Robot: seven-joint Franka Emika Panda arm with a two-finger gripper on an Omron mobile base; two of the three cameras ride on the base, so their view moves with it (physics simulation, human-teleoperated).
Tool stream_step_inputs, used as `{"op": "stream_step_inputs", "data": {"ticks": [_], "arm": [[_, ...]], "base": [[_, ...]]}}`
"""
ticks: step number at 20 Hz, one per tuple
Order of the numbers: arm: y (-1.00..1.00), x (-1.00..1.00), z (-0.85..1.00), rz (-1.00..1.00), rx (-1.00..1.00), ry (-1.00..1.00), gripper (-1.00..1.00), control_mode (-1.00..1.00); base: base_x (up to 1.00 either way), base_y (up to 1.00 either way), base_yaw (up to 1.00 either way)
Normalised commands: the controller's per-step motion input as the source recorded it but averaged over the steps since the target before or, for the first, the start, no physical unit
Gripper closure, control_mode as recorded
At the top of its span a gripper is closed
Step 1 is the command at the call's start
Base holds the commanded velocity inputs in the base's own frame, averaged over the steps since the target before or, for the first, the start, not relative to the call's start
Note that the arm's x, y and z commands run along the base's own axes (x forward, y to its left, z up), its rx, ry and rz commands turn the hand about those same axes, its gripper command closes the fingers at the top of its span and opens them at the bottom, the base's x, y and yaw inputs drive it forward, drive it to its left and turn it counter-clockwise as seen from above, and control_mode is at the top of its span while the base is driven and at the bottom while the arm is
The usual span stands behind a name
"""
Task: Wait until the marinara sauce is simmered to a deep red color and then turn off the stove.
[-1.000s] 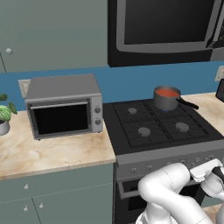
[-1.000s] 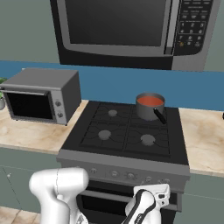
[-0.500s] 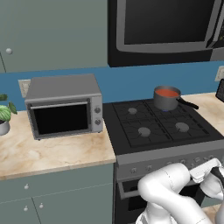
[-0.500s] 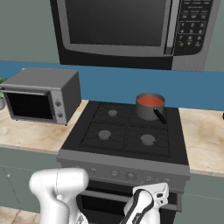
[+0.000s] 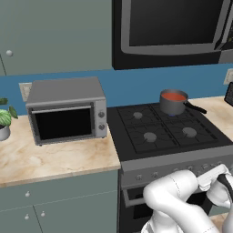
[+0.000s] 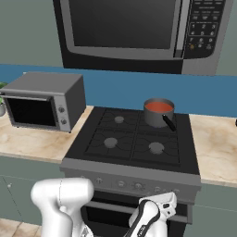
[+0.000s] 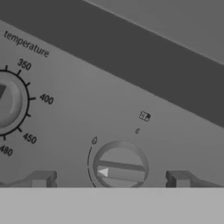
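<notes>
The marinara sauce is an orange-red disc inside a dark grey saucepan on the back right burner of the stove. My gripper hangs low against the stove's grey front panel, at its right end. In the hand view my gripper is open, and a round burner knob sits between the two fingertips, its white arrow pointing left. Neither fingertip touches the knob.
A larger temperature dial sits left of the knob on the panel. A silver toaster oven stands on the counter left of the stove, with a potted plant beyond. A black microwave hangs above.
</notes>
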Motion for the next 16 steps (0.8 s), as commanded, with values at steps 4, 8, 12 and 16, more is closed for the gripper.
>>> {"op": "stream_step_inputs", "data": {"ticks": [4,8,12,16], "arm": [[0.00,0.00,0.00,0.00,-0.04,-0.01,-1.00,-1.00],[0.00,0.00,0.00,0.00,-0.03,-0.02,-1.00,-1.00],[0.00,0.00,0.00,0.00,-0.01,0.00,-1.00,-1.00],[0.00,0.00,0.02,0.00,0.00,0.00,-1.00,-1.00]], "base": [[0.00,0.00,0.00],[0.00,0.00,0.00],[0.00,0.00,0.00],[0.00,0.00,0.00]]}}
